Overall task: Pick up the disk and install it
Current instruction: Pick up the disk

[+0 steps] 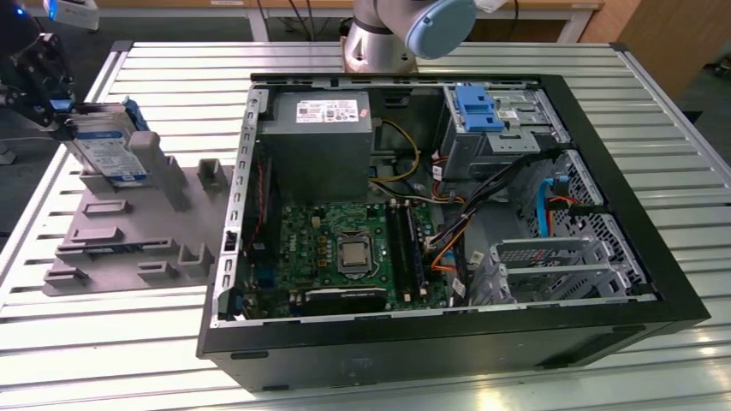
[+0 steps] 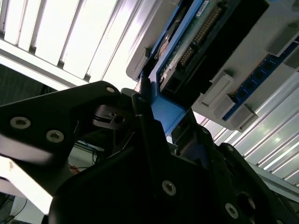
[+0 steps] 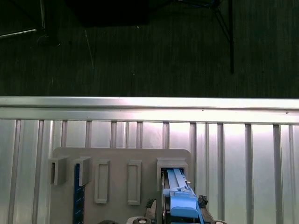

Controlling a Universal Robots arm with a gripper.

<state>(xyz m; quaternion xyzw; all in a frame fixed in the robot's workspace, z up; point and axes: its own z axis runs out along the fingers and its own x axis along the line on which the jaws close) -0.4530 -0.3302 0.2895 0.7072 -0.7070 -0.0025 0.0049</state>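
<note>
Slatted worktop (image 1: 115,342), open case (image 1: 676,301); at the exterior view's left the disk (image 1: 109,152) stands upright in the grey fixture (image 1: 126,233); I see my jaws clamped on its blue frame.

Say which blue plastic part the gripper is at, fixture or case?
The blue carrier on the disk, standing upright in the grey fixture; the gripper is at it. The other blue bracket sits inside the case.
</note>
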